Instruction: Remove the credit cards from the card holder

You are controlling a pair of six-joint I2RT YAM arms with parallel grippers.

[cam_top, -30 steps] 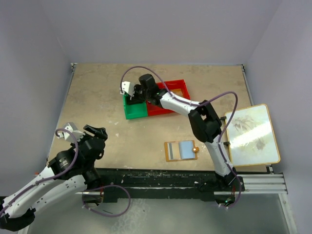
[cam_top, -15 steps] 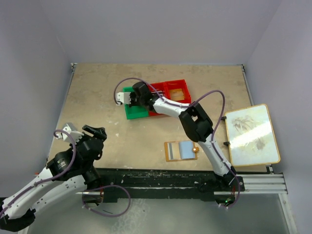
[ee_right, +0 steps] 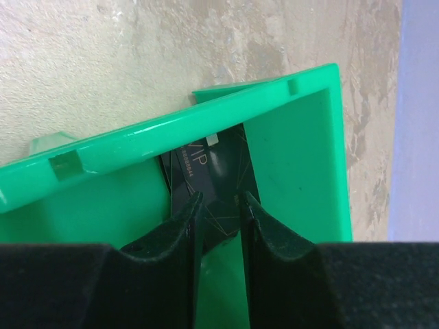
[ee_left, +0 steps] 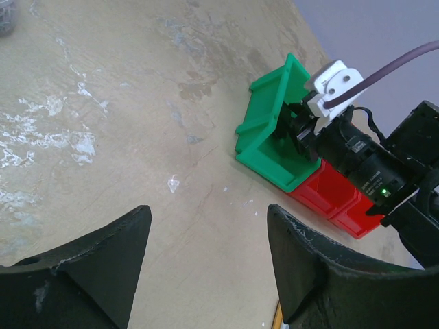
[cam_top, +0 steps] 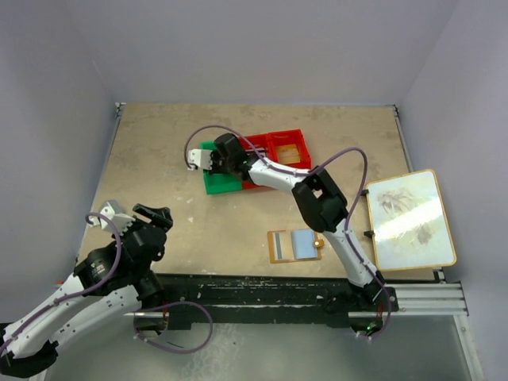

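While my right gripper (ee_right: pixel 221 197) reaches into the green bin (ee_right: pixel 295 137), its jaws stand narrowly parted over a black credit card (ee_right: pixel 206 171) lying against the bin's wall; the rim hems me in closely. My left gripper (ee_left: pixel 207 214) hangs wide open, empty, over the bare table (ee_left: pixel 103 103); the card holder (cam_top: pixel 295 245) lies unfolded by the table's near edge, well apart from the bin.

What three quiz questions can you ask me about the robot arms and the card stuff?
1. True or false: the left gripper holds a card.
2. Where is the card holder? A in a drawer; B on the table; C in a gripper.
3. What colour is the card beyond the right gripper in the green bin?
Key: 1 false; 2 B; 3 black.
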